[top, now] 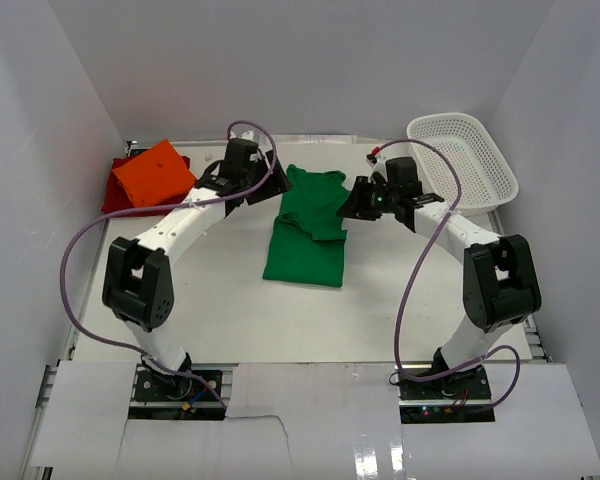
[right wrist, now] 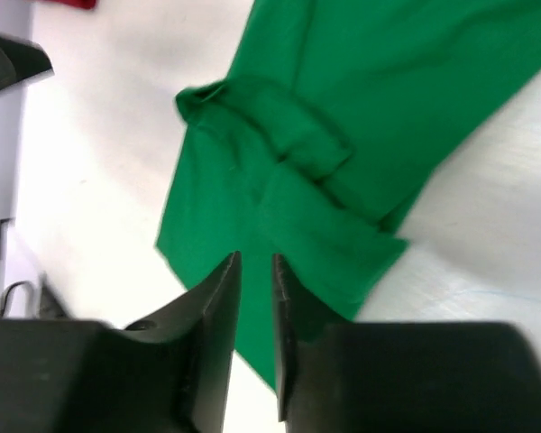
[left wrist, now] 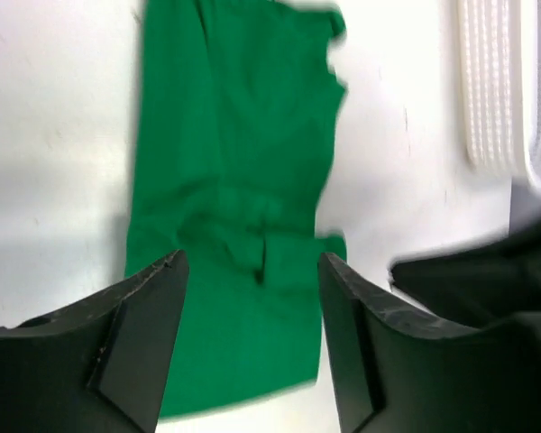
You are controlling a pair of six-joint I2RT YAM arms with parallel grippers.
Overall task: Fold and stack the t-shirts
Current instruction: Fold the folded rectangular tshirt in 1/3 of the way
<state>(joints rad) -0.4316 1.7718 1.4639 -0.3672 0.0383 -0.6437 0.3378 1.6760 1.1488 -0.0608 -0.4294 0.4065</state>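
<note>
Soft bright-green cloth t-shirt (top: 305,228) lies part-folded mid-frame on the white surface (top: 210,300), left fingers (left wrist: 135,334) wide & empty, right fingers (right wrist: 207,343) nearly together w/ nothing between — a low pass could snag the loose sleeve flap (right wrist: 293,144) and drag the fold open.

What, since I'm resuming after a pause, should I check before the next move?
1. Left gripper open and empty: ok.
2. Right gripper empty: ok, jaws only narrowly apart.
3. Green shirt lying flat between the grippers: ok.
4. Green shirt fully folded: not ok, it is a long strip.
5. Orange shirt folded on the red shirt: ok.
6. Basket apart from the green shirt: ok.
</note>
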